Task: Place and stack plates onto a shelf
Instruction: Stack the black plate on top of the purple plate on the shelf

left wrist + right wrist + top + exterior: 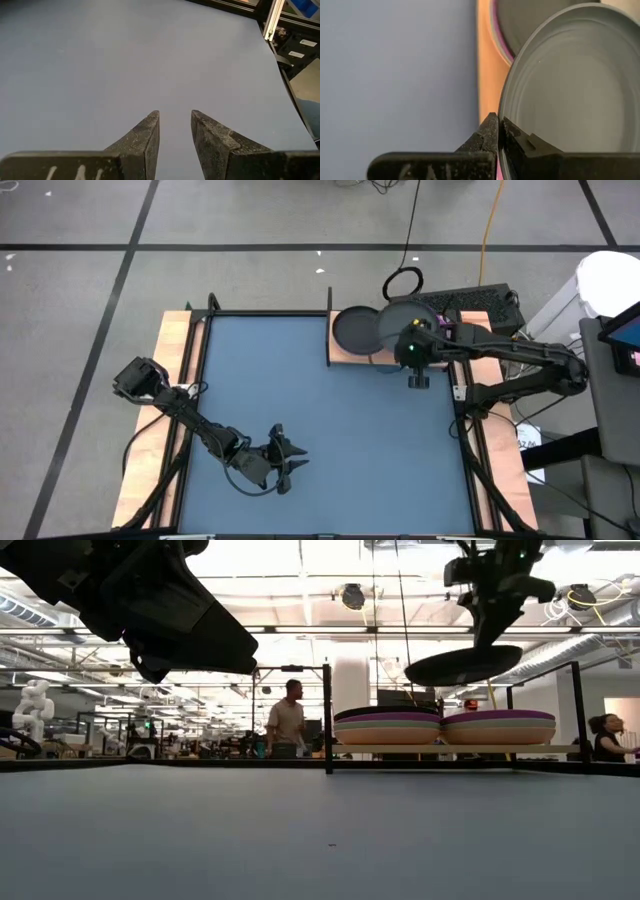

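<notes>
Low view: right claw [492, 640] grips black plate's [463, 667] rim.

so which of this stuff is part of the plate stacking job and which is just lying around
Job:
- black plate held by right gripper
- two plate stacks
- shelf

Lying about:
- blue mat
- idle left gripper
- cable loop
- person behind

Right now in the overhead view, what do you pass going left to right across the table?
Left tool, open above the blue mat → black plate topping the left stack on the shelf → right tool, shut on another black plate held over the right stack.
</notes>
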You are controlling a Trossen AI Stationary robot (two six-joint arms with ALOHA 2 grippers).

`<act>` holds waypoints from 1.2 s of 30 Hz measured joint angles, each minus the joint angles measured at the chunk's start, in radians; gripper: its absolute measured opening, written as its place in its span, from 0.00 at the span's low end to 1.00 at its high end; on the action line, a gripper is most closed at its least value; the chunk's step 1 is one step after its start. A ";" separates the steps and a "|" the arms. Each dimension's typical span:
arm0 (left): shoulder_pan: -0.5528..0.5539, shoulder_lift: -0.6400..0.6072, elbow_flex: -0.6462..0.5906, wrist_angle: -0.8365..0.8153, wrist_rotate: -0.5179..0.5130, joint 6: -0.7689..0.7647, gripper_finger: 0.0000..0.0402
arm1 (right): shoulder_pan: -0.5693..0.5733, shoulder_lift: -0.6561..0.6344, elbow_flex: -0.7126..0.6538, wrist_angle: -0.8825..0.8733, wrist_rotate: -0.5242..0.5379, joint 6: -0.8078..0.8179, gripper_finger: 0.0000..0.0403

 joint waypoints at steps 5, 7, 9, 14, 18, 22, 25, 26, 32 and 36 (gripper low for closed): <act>0.000 0.000 0.000 0.000 0.000 0.000 0.29 | -0.077 0.000 0.000 -0.002 -0.029 -0.034 0.00; 0.000 0.000 0.000 0.000 0.000 0.000 0.29 | -0.103 0.000 0.000 -0.002 -0.056 -0.037 0.00; 0.000 0.000 0.000 0.000 0.000 0.000 0.29 | -0.123 0.000 0.000 -0.002 -0.061 -0.032 0.00; -0.001 0.000 0.000 0.000 0.000 -0.001 0.29 | -0.163 0.000 0.000 -0.003 -0.076 0.001 0.00; -0.007 0.000 0.000 0.000 0.000 -0.003 0.29 | -0.188 -0.003 -0.027 0.008 -0.075 0.053 0.00; -0.013 0.000 0.000 0.000 0.000 -0.003 0.29 | -0.206 -0.022 -0.089 0.055 -0.074 0.060 0.00; -0.013 0.000 0.000 0.000 0.000 -0.008 0.29 | -0.222 -0.042 -0.142 0.099 -0.073 0.057 0.00; -0.013 0.000 0.000 0.000 0.000 -0.008 0.29 | -0.228 -0.048 -0.157 0.111 -0.072 0.053 0.00; -0.013 0.000 0.000 0.001 -0.014 -0.007 0.29 | -0.261 -0.067 -0.220 0.161 -0.063 0.031 0.00; -0.013 0.000 0.000 0.001 -0.025 -0.007 0.29 | -0.278 -0.067 -0.236 0.166 -0.024 0.017 0.00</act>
